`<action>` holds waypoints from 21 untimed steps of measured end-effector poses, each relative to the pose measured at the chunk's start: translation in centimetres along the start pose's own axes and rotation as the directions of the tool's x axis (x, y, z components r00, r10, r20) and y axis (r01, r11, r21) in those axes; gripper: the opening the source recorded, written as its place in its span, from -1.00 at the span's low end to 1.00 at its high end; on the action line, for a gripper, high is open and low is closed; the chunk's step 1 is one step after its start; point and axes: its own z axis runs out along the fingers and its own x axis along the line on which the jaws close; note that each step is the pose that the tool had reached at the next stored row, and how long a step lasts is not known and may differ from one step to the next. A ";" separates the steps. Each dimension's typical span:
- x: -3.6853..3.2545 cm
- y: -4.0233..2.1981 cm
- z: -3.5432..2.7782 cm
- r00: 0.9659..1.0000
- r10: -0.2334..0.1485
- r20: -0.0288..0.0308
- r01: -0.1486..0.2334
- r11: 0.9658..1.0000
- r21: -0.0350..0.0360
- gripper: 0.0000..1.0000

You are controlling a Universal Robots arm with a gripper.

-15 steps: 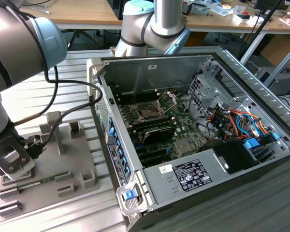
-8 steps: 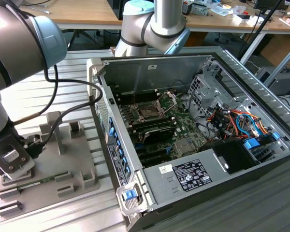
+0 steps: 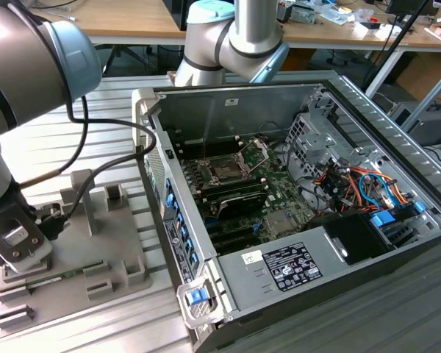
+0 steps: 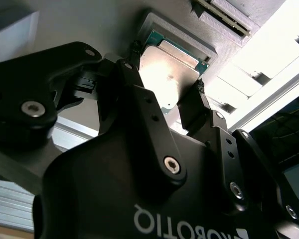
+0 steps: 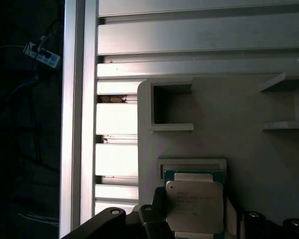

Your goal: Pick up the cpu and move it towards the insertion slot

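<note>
- A robotics lab or workshop is shown.
- A robot arm (image 3: 242, 29) is seen above a slotted aluminium surface (image 3: 110, 103).
- An opened computer case (image 3: 228, 110) is laid there, with its circuit board (image 3: 279, 213) exposed.
- Wooden desks (image 3: 125, 22), one strewn with small parts, are seen behind.

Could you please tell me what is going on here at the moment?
A grey robot arm has its black gripper placed right over the small square silvery chip. The chip sits in a raised frame on the grey holder plate at the exterior view's left. The square dark socket with a silver frame is inside the open computer case to the exterior view's right, well apart from the chip. The chip is gripped.
</note>
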 end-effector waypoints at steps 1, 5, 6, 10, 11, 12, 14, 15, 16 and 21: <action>0.00 0.00 -0.04 1.000 0.000 0.000 0.000 1.000 0.000 0.09; 0.00 0.02 -0.32 1.000 0.000 0.000 0.000 1.000 0.000 0.09; 0.00 0.02 -0.39 1.000 0.000 0.000 0.000 1.000 0.000 0.09; 0.00 0.03 -0.60 1.000 0.000 0.000 0.000 1.000 0.000 0.09; 0.00 0.03 -0.70 1.000 0.000 0.000 0.000 1.000 0.000 0.09; 0.00 0.03 -0.74 1.000 0.000 0.000 0.000 1.000 0.000 0.09; 0.00 0.04 -0.84 1.000 0.000 0.000 0.000 1.000 -0.001 0.09; 0.00 0.04 -0.88 1.000 0.000 0.000 0.000 1.000 -0.001 0.09; 0.00 0.04 -0.94 1.000 0.000 0.000 0.000 1.000 -0.001 0.09; 0.00 0.06 -1.28 1.000 0.000 0.000 0.000 1.000 -0.002 0.09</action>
